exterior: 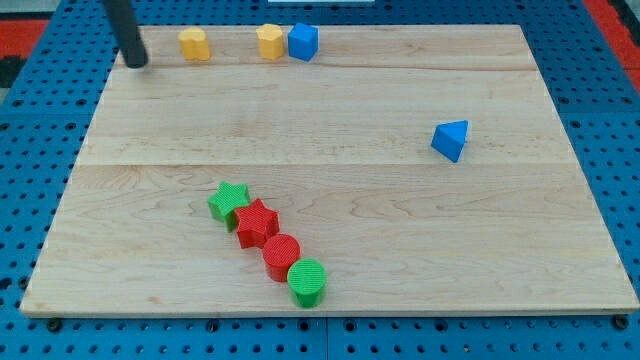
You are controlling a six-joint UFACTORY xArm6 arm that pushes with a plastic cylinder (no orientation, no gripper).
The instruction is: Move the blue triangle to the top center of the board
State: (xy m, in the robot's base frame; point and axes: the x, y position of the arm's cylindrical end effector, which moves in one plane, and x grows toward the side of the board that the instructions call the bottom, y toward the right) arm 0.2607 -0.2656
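My tip [136,64] rests at the counter's [330,215] top-left corner. The blue triangle [451,139] sits well apart, right of centre. My tool is a bare rod, clamping nothing.

The robot's dark rod enters from the view's top left, slightly tilted; my tip [136,64] rests at the board's far-left top edge.

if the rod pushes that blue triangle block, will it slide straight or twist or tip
The blue triangle sits low on a flat face, so it probably slides rather than tips. Its slanted sides may make it twist off my tip. The smooth wooden board likely gives little resistance.
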